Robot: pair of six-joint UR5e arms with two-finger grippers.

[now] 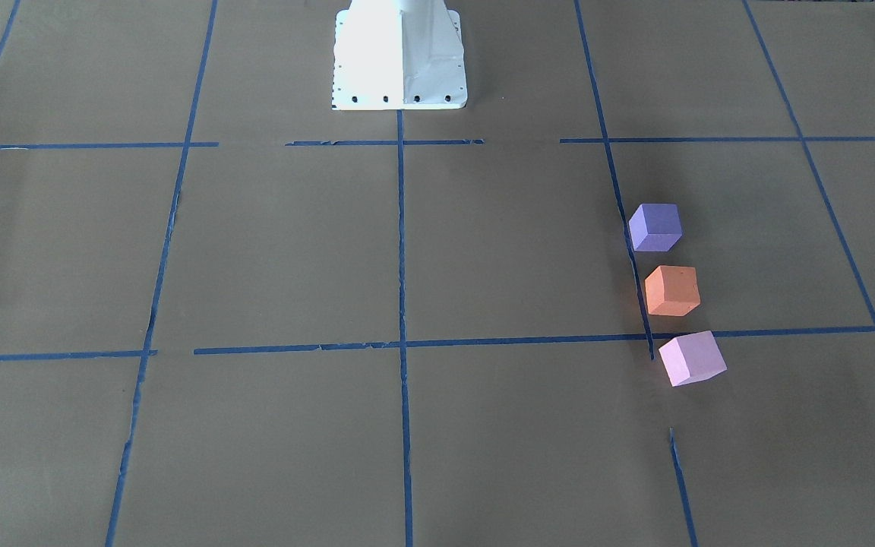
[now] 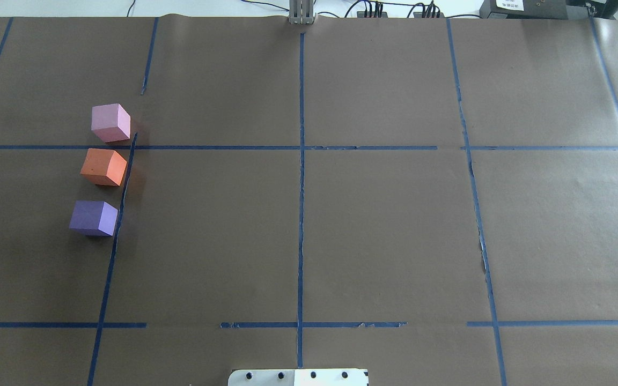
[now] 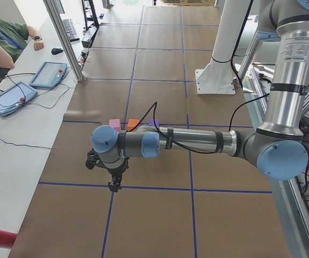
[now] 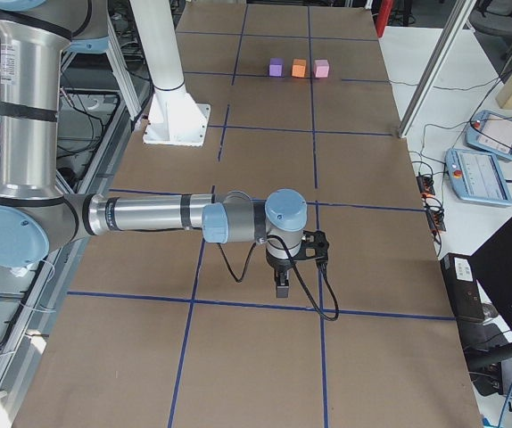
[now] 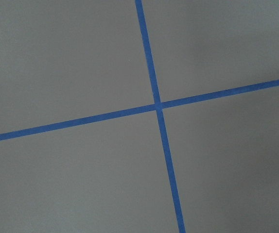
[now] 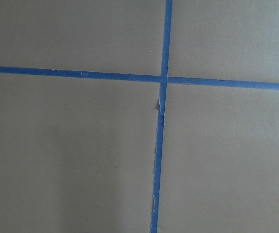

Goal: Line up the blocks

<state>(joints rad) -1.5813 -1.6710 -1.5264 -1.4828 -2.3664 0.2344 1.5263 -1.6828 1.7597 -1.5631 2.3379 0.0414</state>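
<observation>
Three foam cubes stand in a row on the table's left side, beside a blue tape line. The pale pink block [image 2: 110, 122] is farthest from the robot, the orange block [image 2: 103, 166] is in the middle, and the violet-purple block [image 2: 93, 217] is nearest. Small gaps separate them. The front view shows them too: purple [image 1: 655, 226], orange [image 1: 671, 290], pink [image 1: 692, 358]. My left gripper [image 3: 113, 185] hangs over the table, well short of the blocks and towards the table's left end. My right gripper [image 4: 281, 287] hangs far from them at the other end. I cannot tell whether either is open or shut.
Brown paper with a blue tape grid [image 2: 301, 214] covers the table. The white robot base [image 1: 399, 57] stands at mid-table on the robot's side. An operator [image 3: 4, 40] sits at a side desk with teach pendants [image 3: 12, 98]. Both wrist views show only paper and crossing tape.
</observation>
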